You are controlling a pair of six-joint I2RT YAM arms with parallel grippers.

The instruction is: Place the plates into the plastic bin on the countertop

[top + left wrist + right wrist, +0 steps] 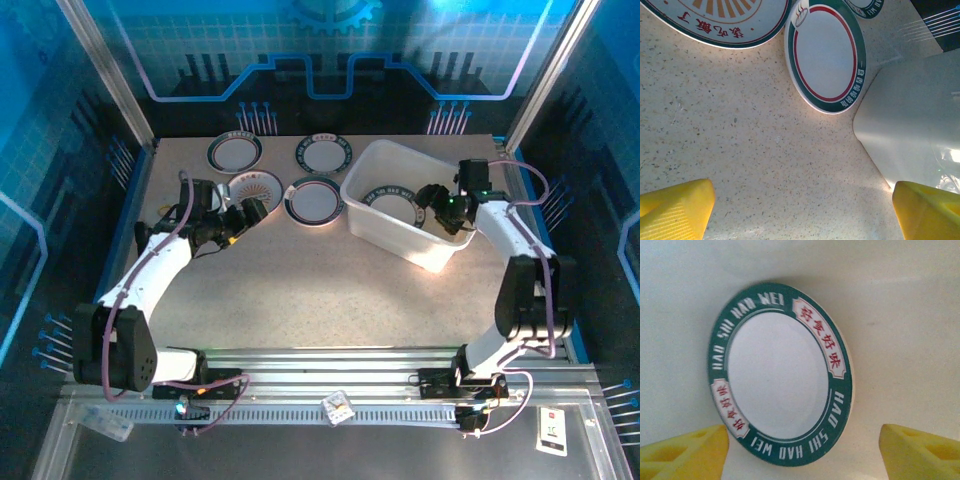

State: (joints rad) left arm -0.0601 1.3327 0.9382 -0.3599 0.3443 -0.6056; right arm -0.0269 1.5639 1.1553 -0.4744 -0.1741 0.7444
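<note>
My right tool [802,440] hangs inside the bin [432,252], its yellow fingers [685,452] spread wide with nothing between them. The plate [780,375] beneath lies flat on the bin's floor, free of my grip. My left tool [800,205] is also spread apart and empty, well above the counter [740,130] to the left of the bin.

Four plates are not yet in the bin, all lying on the counter to its left. A green-and-red-rimmed plate [825,52] sits just beside the bin's near-left corner, apparently not touching it. A sunburst plate [715,15] is next to it, farther from the bin. Two more plates [235,152] lie beyond those, toward the back.

I judge these plates stiff, thin and fairly light, with a glossy face that would slide under my pads. Whether they are ceramic or melamine I cannot tell, so I would treat them as chippable. They are round and shallow, lying flush on the speckled, matte counter with little gap beneath. The raised rim is the place to pinch, one finger above and one worked under the edge.

The bin is smooth, milky plastic with rounded corners. It looks light enough to shift if I bump it.
</note>
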